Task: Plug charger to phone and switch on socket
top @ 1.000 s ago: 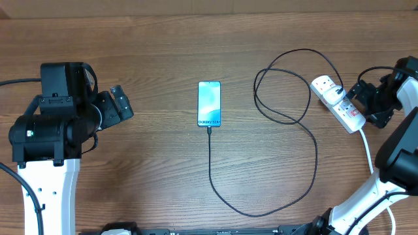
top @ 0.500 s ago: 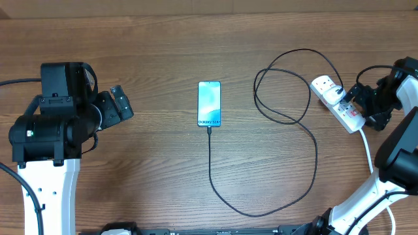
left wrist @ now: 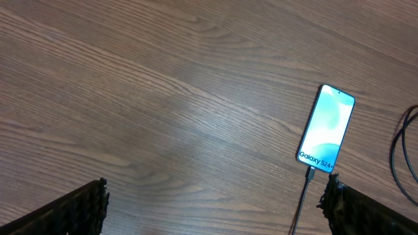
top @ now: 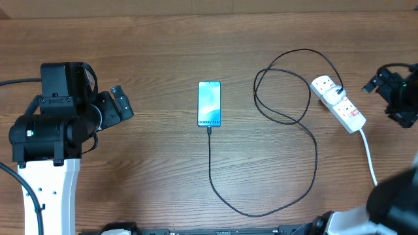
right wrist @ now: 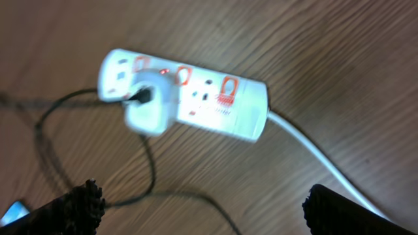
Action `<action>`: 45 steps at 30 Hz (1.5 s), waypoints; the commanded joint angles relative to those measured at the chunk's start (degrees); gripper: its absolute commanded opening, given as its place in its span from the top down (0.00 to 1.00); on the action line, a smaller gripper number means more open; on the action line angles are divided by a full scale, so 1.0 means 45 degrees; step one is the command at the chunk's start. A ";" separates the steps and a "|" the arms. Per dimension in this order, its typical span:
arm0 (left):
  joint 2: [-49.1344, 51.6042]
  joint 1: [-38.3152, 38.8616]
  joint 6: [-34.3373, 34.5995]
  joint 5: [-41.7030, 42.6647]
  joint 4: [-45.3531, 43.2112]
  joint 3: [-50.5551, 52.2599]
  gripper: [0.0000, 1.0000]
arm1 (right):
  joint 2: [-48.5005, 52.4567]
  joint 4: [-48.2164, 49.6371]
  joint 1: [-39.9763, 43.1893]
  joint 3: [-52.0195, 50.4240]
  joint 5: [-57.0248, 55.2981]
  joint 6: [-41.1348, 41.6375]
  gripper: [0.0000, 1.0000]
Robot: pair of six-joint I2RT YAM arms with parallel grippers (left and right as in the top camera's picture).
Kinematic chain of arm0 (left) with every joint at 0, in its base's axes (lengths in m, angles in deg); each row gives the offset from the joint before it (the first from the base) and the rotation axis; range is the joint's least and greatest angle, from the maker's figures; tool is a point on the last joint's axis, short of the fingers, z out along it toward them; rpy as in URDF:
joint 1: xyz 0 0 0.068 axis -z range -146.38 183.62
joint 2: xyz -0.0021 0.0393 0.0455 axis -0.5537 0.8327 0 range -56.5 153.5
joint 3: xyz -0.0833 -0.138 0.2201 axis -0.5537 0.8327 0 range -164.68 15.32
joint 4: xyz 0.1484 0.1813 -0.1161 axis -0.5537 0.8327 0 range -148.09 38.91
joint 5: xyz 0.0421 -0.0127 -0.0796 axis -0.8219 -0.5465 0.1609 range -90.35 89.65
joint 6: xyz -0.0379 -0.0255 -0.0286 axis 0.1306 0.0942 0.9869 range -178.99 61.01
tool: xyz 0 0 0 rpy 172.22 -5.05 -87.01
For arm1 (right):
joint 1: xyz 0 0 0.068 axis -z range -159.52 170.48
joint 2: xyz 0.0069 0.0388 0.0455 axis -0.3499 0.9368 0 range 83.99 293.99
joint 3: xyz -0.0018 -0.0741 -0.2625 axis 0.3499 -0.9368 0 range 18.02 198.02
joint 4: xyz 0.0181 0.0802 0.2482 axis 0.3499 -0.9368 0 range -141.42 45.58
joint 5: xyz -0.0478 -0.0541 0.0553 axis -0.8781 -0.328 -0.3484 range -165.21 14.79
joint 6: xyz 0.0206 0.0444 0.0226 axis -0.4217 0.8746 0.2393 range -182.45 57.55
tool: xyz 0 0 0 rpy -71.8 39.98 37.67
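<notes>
The phone (top: 209, 103) lies face up mid-table with its blue-teal screen lit; it also shows in the left wrist view (left wrist: 326, 134). The charger's thin black cable (top: 210, 163) is plugged into the phone's bottom edge and loops right. Its white adapter (top: 335, 92) sits in the socket (top: 346, 111), a white power strip with red switches. In the right wrist view, the socket (right wrist: 222, 98) and adapter (right wrist: 149, 108) are blurred. My right gripper (top: 384, 98) is open and empty, right of the socket, apart from it. My left gripper (top: 125, 102) is open and empty, left of the phone.
The socket's thick white cord (top: 369, 156) runs down toward the front right, also in the right wrist view (right wrist: 313, 150). The cable makes large loops (top: 282, 91) between phone and socket. The arm bases stand at the front left (top: 46, 189) and front right.
My right gripper has pulled back to the right, away from the socket it was over. The left arm, phone and cable have not moved.
</notes>
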 commanded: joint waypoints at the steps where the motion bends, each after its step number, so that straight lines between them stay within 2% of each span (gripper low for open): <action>1: 0.0044 -0.0058 -0.0223 0.0097 0.0000 -0.0053 0.00 | -0.1690 -0.0321 -0.0894 0.0306 0.0019 0.0155 0.00; 11: 0.0044 -0.0058 -0.0223 0.0097 -0.0005 -0.0053 0.00 | -0.7320 -0.0622 -0.4012 -0.1336 -0.0282 0.0155 0.00; 18: 0.0044 -0.0058 -0.0223 0.0097 0.0000 -0.0053 0.01 | -1.0341 -0.0816 -0.4741 -0.2103 0.0359 0.0243 0.00; 27: 0.0044 -0.0058 -0.0223 0.0097 -0.0005 -0.0053 0.00 | -1.0846 -0.2555 -0.4741 -0.2108 0.0908 0.0243 0.00; 45: 0.0044 -0.0058 -0.0223 0.0097 -0.0005 -0.0053 0.01 | -1.0851 -0.2647 -0.4750 -0.2171 0.0758 0.0185 0.00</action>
